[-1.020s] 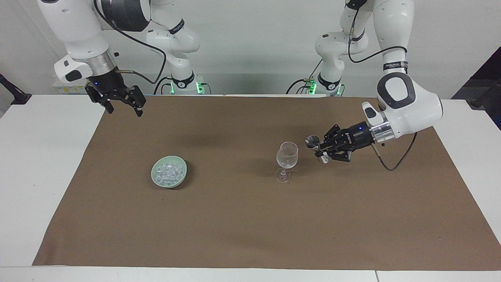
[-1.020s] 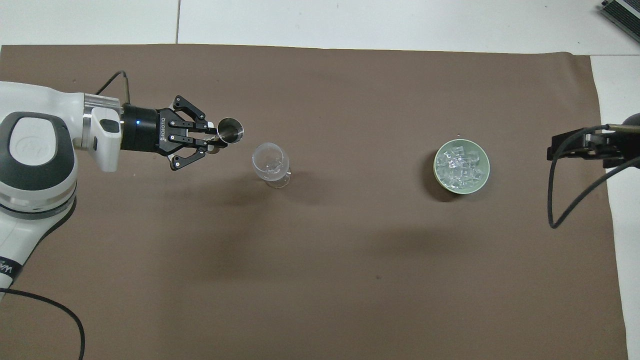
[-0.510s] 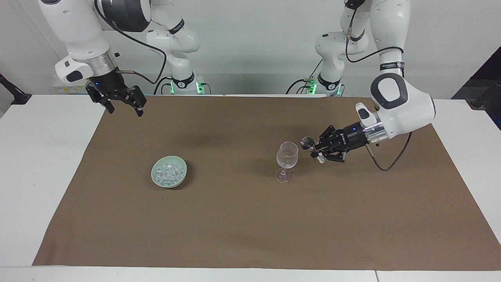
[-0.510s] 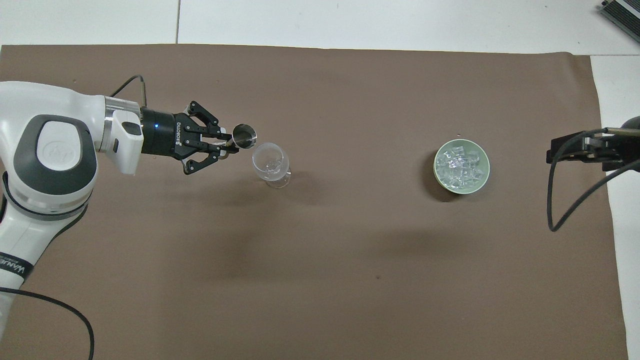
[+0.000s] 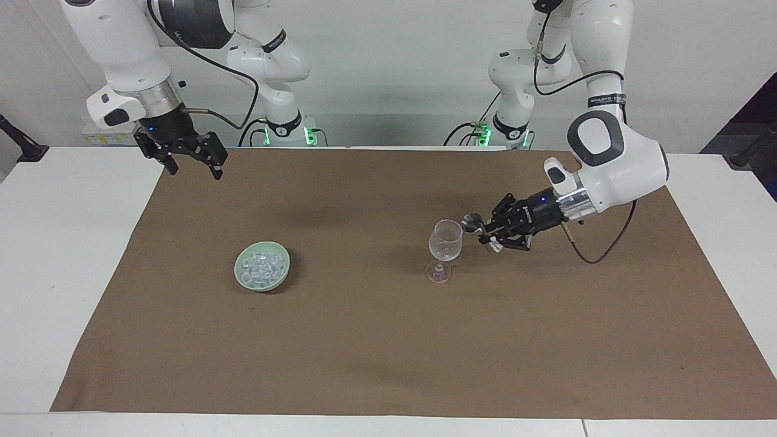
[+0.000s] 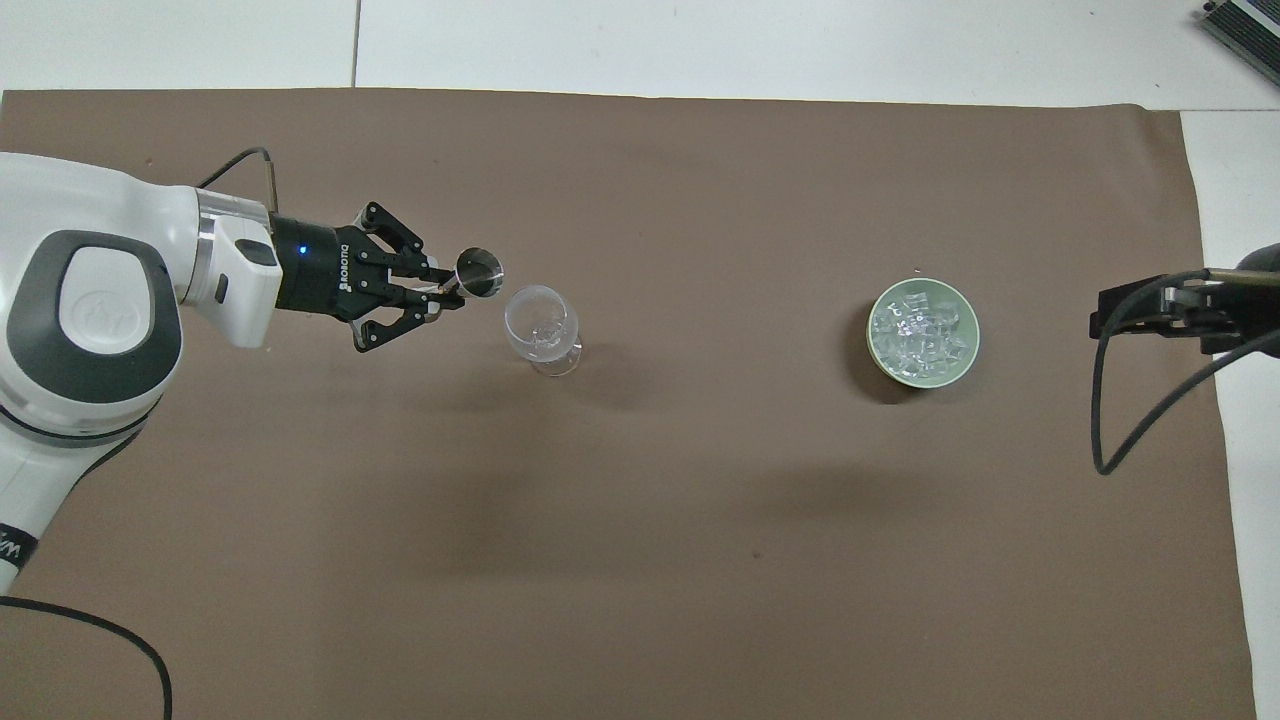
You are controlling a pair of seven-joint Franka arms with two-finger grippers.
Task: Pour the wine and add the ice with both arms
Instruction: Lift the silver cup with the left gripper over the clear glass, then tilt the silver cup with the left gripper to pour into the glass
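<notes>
left gripper (image 5: 484, 232) reaches sideways, clamping a metal cup (image 5: 471, 221) beside the glass (image 5: 445, 240); right gripper (image 5: 192, 163) hangs wide.

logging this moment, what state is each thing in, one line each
small metal measuring cup: held in the air, rim beside the glass's rim
clear stemmed wine glass: upright on the mat
pale green bowl: upright, holds clear ice cubes
left pincer: shut on the cup
right pincer: open, empty, waiting
</notes>
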